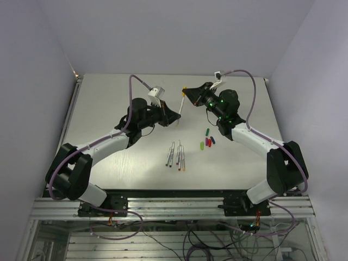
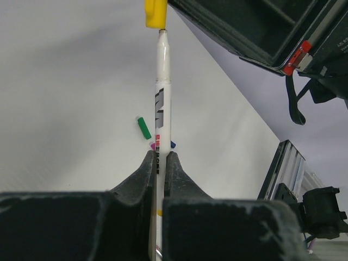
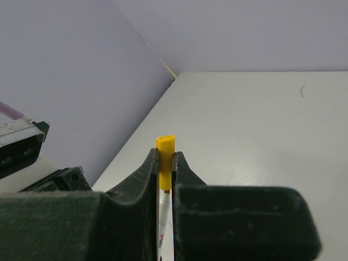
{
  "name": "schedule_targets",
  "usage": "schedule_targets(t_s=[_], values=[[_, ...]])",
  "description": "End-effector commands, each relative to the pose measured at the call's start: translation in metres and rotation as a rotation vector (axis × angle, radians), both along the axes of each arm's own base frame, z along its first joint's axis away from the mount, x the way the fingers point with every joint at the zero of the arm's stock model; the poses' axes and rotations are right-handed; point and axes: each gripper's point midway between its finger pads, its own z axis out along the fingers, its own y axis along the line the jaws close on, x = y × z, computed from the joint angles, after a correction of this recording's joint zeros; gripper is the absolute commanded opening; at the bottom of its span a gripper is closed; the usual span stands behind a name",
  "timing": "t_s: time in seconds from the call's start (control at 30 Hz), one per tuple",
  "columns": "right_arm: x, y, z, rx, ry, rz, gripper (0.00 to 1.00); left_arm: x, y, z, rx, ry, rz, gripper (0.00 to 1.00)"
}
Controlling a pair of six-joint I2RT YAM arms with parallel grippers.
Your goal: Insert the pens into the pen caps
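Left gripper (image 2: 159, 159) is clamped tight on a pen (image 2: 161, 98), fingers pinched onto the lower barrel, with the white body and its printed label running straight out from the grip. Over to the right gripper (image 3: 165, 159), which is closed just as firmly on the yellow cap (image 3: 165, 148), the cap poking out a little past the fingertips. And the two meet: in the left wrist view the pen's narrow tip sits right at the mouth of the cap, the two lined up end to end, though how far the tip is inside I cannot tell. The right wrist view shows the white barrel just beneath the cap, between that gripper's fingers. From above, both arms reach in toward the middle of the far half of the table (image 1: 109, 109), grippers facing each other, the pen slanting between them above the surface. Nearer the bases, five more pens (image 1: 176, 156) lie side by side on the table, roughly parallel, coloured tips toward the near edge. Just to their right is a small cluster of five loose caps (image 1: 207, 140), green, purple, red, blue and light green, close together but apart from the pens. One of them, a green cap (image 2: 143, 128), shows on the table beyond the held pen in the left wrist view.
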Motion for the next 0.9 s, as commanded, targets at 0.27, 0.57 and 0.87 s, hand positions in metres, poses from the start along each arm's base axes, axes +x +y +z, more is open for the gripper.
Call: schedule_targets(t_s=[0.27, 0.57, 0.87], values=[[-0.001, -0.002, 0.025, 0.035, -0.075, -0.020, 0.00, 0.003, 0.007, 0.012, 0.005, -0.055, 0.029, 0.07], [0.000, -0.003, 0.023, 0.017, -0.069, -0.030, 0.00, 0.005, 0.007, 0.012, 0.005, -0.059, 0.035, 0.07], [0.001, 0.000, 0.018, 0.029, -0.053, -0.014, 0.00, 0.006, 0.004, 0.015, -0.002, -0.069, 0.023, 0.07]])
